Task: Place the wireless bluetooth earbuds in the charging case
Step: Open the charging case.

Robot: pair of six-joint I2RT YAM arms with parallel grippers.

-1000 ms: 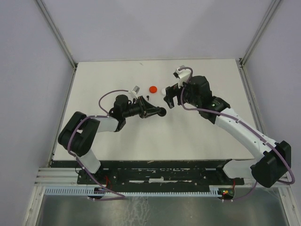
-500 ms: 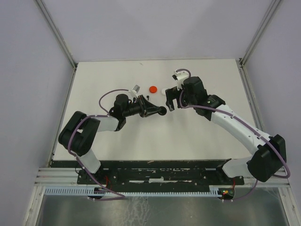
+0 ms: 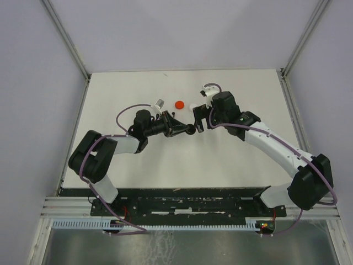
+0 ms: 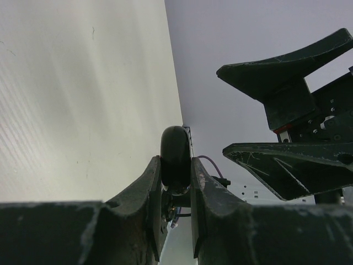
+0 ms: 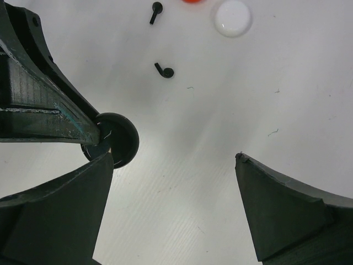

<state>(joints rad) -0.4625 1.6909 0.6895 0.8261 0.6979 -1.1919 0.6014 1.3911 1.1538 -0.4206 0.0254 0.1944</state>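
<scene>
Clamping falls to the left gripper [image 4: 175, 168]: its two dark fingers [image 4: 144, 193] are closed on the rim of a small black round disc-shaped plastic case [image 4: 175, 146]. It holds the case on edge, apparently clear of the white table [image 3: 231, 160]. I judge the case is held out this way so the right gripper can take hold of it. Whether the case's lid stands open cannot be told from these views. The tiny black curved plastic earbuds lie loose on the table beyond the black case, away from the arm bases. One earbud [image 5: 164, 69] is near the case and the other earbud [image 5: 156, 12] lies farther out, so neither has gone in yet. Farther beyond the black case sits a red round plastic case [image 3: 179, 104], with a white round plastic case [image 5: 233, 17] just beside it; neither is touched. Just right of the black case hangs the right gripper [image 5: 174, 210], its jaws spread wide and empty, one finger close against the case. It is probably open like this because it is about to close on the black case itself.
</scene>
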